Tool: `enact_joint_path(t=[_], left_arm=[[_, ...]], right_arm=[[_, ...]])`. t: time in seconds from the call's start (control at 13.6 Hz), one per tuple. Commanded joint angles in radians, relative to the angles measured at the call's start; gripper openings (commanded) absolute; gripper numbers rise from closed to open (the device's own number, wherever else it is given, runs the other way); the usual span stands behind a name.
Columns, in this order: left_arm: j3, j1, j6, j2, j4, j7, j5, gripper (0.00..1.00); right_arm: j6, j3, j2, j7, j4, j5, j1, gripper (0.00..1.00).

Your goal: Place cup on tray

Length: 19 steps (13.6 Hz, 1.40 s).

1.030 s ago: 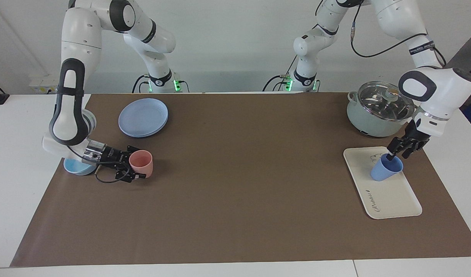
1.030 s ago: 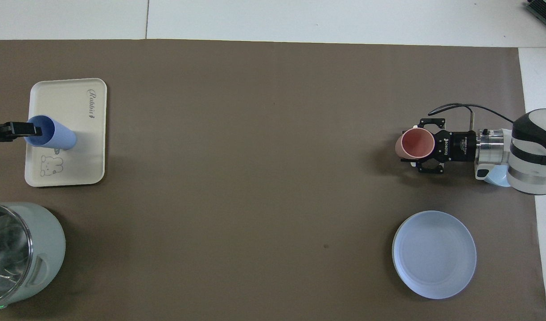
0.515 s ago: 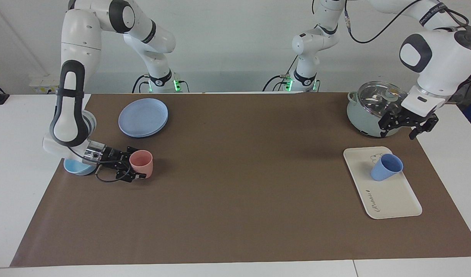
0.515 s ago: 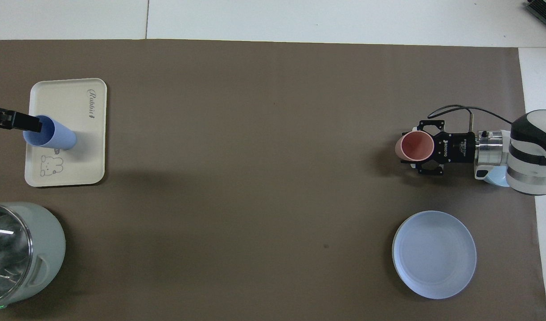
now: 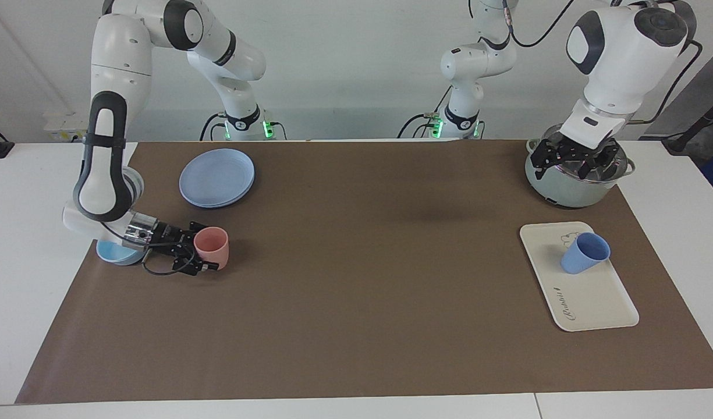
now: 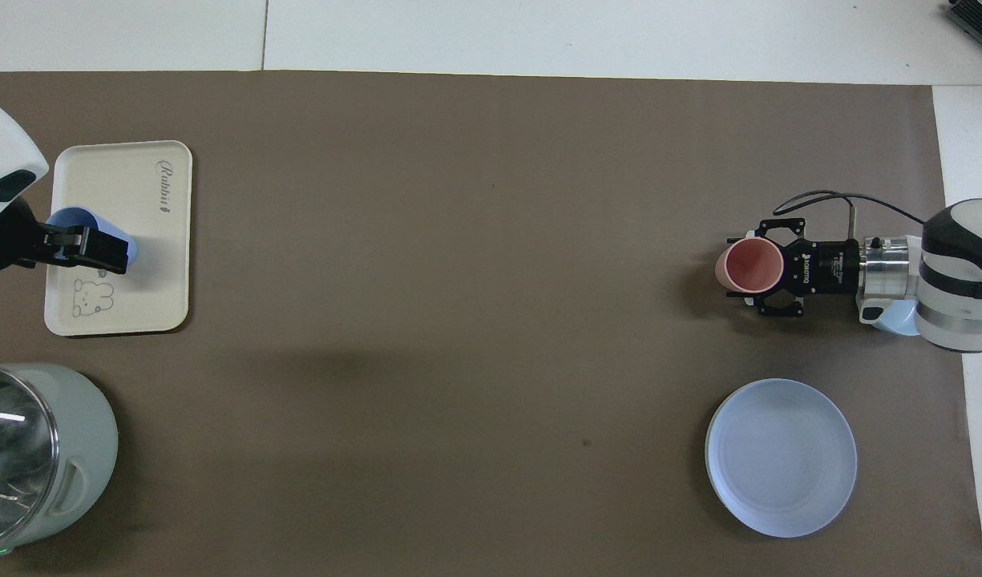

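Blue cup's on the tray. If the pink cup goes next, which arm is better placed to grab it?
Right. The right claw is already low at the pink cup, at its own end of the table. The left claw hangs open over the tray, at the other end.

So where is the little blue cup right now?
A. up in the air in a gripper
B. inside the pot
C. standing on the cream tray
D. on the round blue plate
C: the cup stands on the tray with nothing holding it, since the left gripper is up over the tray, well clear of the cup.
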Motion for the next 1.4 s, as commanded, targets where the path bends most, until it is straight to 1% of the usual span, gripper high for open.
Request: enact_joint_path(t=[0.0,0.15,0.29,0.44,0.52,0.66,0.88,1.1,1.25,1.32], left_arm=[[0.02,0.016,-0.02,-0.021,-0.014,-0.006,-0.04,1.0],[0.018,0.015,-0.02,-0.023,-0.014,-0.008,-0.04,1.0],[0.018,0.011,-0.023,-0.032,-0.023,-0.006,-0.042,1.0],[0.02,0.002,-0.024,-0.04,-0.029,-0.006,-0.042,1.0],[0.035,-0.011,-0.026,-0.046,-0.031,-0.006,-0.043,1.0],[0.14,-0.137,-0.027,-0.047,-0.029,-0.009,-0.043,1.0],[0.15,-0.14,-0.052,-0.06,-0.029,-0.005,-0.051,1.0],[0.152,-0.133,-0.067,-0.067,-0.02,0.006,-0.068,1.0],[0.148,-0.122,-0.122,-0.078,0.004,0.024,-0.059,1.0],[0.148,-0.12,-0.151,-0.072,0.035,0.038,-0.062,1.0]], right_arm=[[0.014,0.006,-0.008,-0.029,0.001,-0.038,-0.011,1.0],[0.014,0.003,-0.014,-0.029,0.002,-0.047,-0.011,1.0],[0.014,-0.008,-0.022,-0.029,0.01,-0.085,-0.012,1.0],[0.014,-0.011,-0.033,-0.027,0.009,-0.088,-0.011,1.0],[0.016,-0.012,-0.039,-0.03,0.009,-0.094,-0.011,1.0],[0.029,-0.02,-0.048,-0.029,0.015,-0.137,-0.011,1.0],[0.065,-0.024,-0.074,-0.029,0.013,-0.179,-0.009,1.0],[0.14,-0.021,-0.115,-0.026,0.015,-0.313,-0.008,1.0],[0.167,-0.021,-0.149,-0.022,0.018,-0.398,0.001,1.0],[0.168,-0.021,-0.175,-0.024,0.019,-0.442,0.011,1.0]])
